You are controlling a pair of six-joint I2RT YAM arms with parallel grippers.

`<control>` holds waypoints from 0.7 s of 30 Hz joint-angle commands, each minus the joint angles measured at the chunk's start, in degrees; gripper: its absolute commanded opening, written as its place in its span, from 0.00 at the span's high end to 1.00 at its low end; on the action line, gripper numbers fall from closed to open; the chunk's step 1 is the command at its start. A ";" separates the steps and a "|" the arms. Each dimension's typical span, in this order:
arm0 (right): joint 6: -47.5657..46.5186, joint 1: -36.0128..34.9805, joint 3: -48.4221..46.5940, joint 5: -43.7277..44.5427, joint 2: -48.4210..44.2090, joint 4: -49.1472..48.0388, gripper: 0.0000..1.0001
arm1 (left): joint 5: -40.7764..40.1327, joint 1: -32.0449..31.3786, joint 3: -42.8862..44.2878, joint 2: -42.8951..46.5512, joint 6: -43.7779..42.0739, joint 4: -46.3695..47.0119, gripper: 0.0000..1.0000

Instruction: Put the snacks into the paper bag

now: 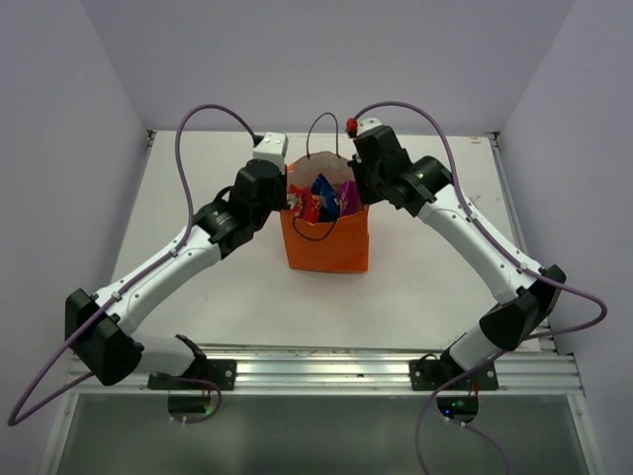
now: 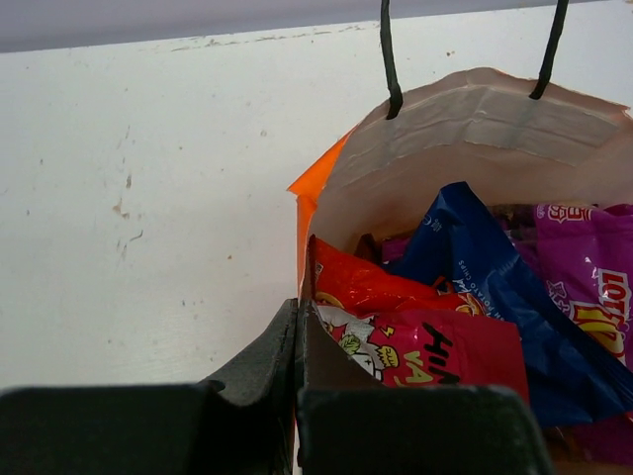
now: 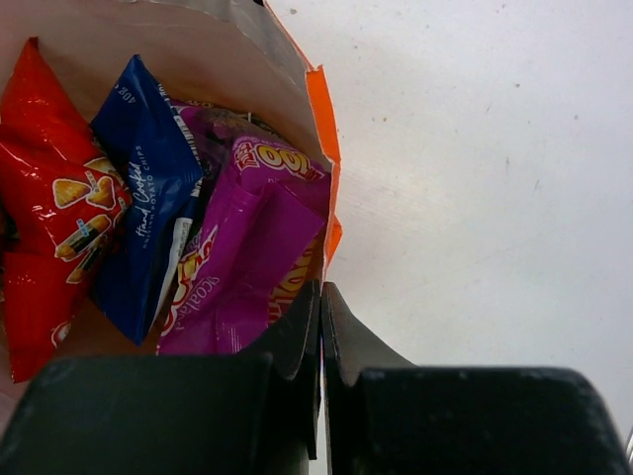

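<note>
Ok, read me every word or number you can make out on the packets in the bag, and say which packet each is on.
"Hand Cooked": blue bag; the smaller print beside it is too small to read.
"100", seemingly: top of the purple bag; its large yellow lettering is creased and unreadable.
"HIM" and "VA": fragments on the red packet, the rest hidden.
No legible words: orange-red bag (chip pictures only), paper bag.

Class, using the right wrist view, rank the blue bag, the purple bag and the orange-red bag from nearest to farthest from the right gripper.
1. Purple bag, beside the right gripper, against the paper bag wall.
2. Blue bag, in the middle.
3. Orange-red bag, at the opposite side.
</note>
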State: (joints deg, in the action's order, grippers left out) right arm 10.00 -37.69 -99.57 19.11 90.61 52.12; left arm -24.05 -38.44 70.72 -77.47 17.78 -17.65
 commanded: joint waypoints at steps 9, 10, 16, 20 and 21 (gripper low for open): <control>3.53 -0.89 7.72 3.83 -6.76 -1.84 1.00 | -4.08 -4.37 -5.59 8.91 5.51 -0.11 1.00; 3.80 -0.89 8.25 3.91 -6.59 -2.11 1.00 | -3.72 -4.45 -6.46 8.92 5.60 0.33 1.00; 4.15 -0.89 10.54 3.56 -6.67 -3.69 1.00 | -0.91 -4.72 -7.35 9.62 4.72 2.09 1.00; 3.36 -1.07 8.43 3.91 -9.21 -5.00 0.67 | -1.78 -5.68 -6.30 11.55 3.93 4.46 0.57; 3.36 -1.15 8.08 4.44 -11.14 -6.14 0.54 | -2.83 -6.12 -5.77 12.51 3.67 4.90 0.47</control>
State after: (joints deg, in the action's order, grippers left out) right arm 13.61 -38.61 -89.08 21.67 85.32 50.11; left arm -24.49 -43.62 63.61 -68.88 21.45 -17.89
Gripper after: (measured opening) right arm 0.372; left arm 0.455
